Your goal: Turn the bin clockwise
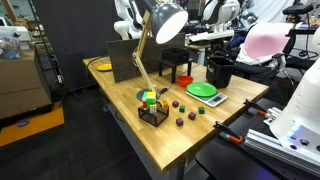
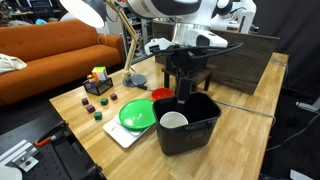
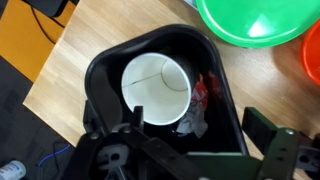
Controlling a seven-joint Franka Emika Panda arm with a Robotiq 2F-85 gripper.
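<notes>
The black open-topped bin [image 1: 219, 74] stands on the wooden table next to the green plate [image 1: 203, 90]. It also shows in an exterior view [image 2: 196, 137] and fills the wrist view [image 3: 104, 70]. A white paper cup [image 3: 155, 85] and a crumpled wrapper [image 3: 196, 108] lie inside it. My gripper [image 2: 184, 86] hangs just over the bin's far rim. In the wrist view the gripper [image 3: 200, 125] is open: one finger is over the inside by the cup, the other outside the bin's wall.
The green plate [image 2: 135, 113] rests on a white board beside the bin, with a red dish [image 2: 162, 94] behind it. A black legged stand [image 1: 176, 65], a desk lamp [image 1: 165, 20] and a small tray of coloured blocks [image 1: 152, 108] stand further along. Small blocks lie loose.
</notes>
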